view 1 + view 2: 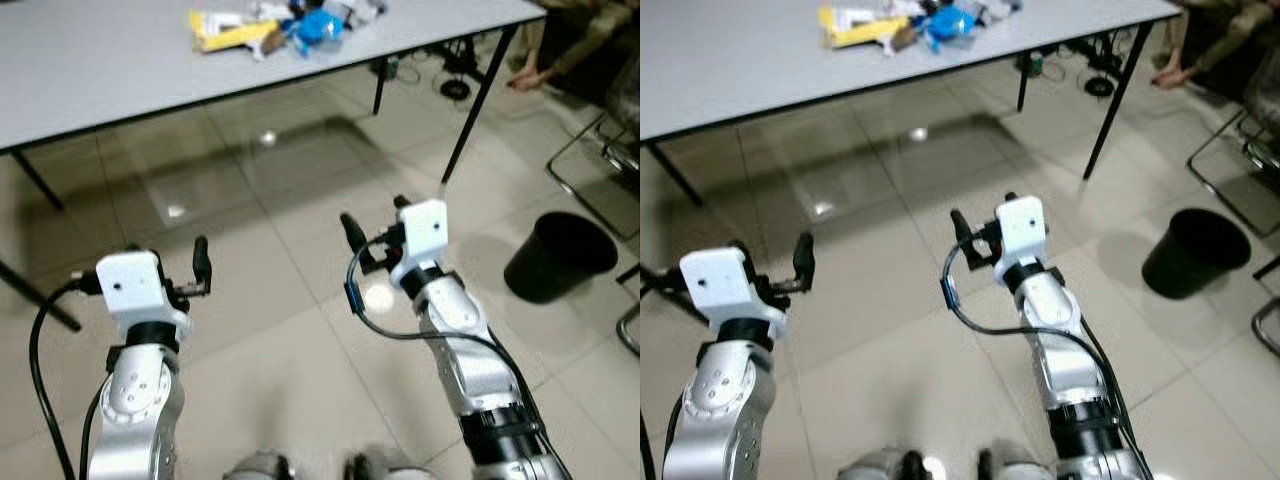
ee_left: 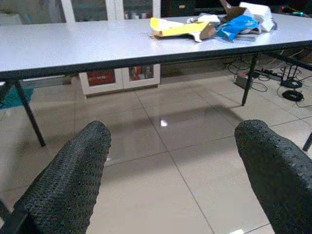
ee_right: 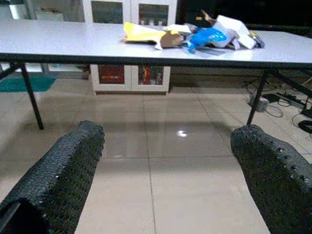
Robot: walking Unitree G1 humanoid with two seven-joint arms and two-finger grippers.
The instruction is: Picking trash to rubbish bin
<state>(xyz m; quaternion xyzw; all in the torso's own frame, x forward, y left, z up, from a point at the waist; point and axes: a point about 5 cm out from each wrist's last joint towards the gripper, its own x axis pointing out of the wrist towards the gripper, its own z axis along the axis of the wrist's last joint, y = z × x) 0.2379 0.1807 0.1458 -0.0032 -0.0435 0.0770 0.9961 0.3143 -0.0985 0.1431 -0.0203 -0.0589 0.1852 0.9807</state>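
Observation:
A pile of trash (image 1: 285, 25) lies near the closer edge of the grey table (image 1: 100, 70): a yellow wrapper (image 2: 178, 28), a blue wrapper (image 2: 236, 25) and crumpled white paper (image 3: 229, 24). A black rubbish bin (image 1: 558, 256) stands on the tiled floor to my right. My left gripper (image 1: 167, 258) is held just above table height, open and empty, well short of the table. Also open and empty, my right gripper (image 1: 376, 218) sits a little further forward, left of the bin. In both wrist views the fingers (image 2: 73, 180) (image 3: 63, 170) point at the table and the trash.
Black table legs (image 1: 478, 100) stand left of the bin. Metal chair frames (image 1: 600, 150) are at the right edge. A person's limb (image 1: 530, 75) and cables (image 1: 455, 85) are beyond the table. A white cabinet (image 2: 117, 78) stands behind the table.

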